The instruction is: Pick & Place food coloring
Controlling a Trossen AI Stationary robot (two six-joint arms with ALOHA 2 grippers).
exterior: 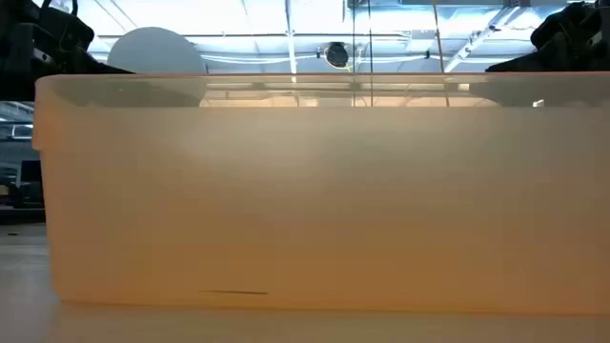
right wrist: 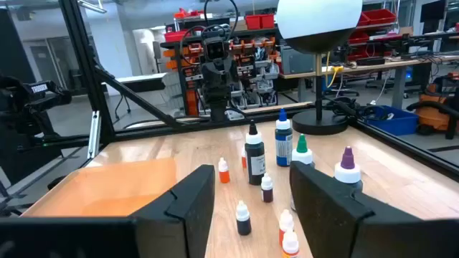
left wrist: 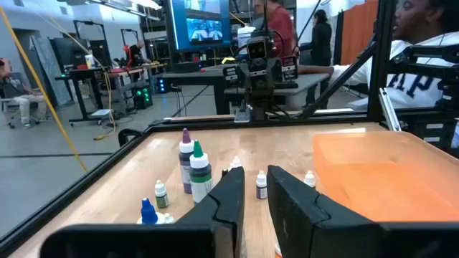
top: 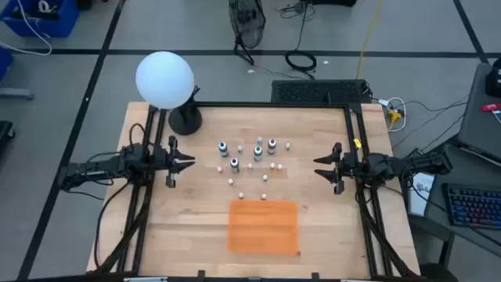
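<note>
About a dozen food coloring bottles (top: 252, 160) stand loosely clustered on the desk (top: 156, 227), roughly midway between the two grippers, with a few strays trailing toward the orange container (top: 263, 226) that sits on the nearer part of the desk. The left gripper (top: 190, 162) hovers just beyond the cluster on its own side, fingers parted only slightly and holding nothing; the taller bottles are directly ahead of it, a short reach away. The right gripper (top: 318, 167) mirrors it from the opposite side, spread somewhat wider and likewise empty, with the small droppers closest in front of it.

These bottles look light, rigid plastic with smooth round sides, so they would likely tip or skid if nudged before the fingers close. The taller dark bottles (right wrist: 255, 163) seem best taken around the body below the cap; the tiny droppers (right wrist: 243, 218) need a low pinch across the body, since their tapered tips would probably slip.

Both arms stretch in low and nearly level from the desk's side rails, wrists pointing inward at each other. A white globe lamp (top: 165, 80) stands behind the left arm.
</note>
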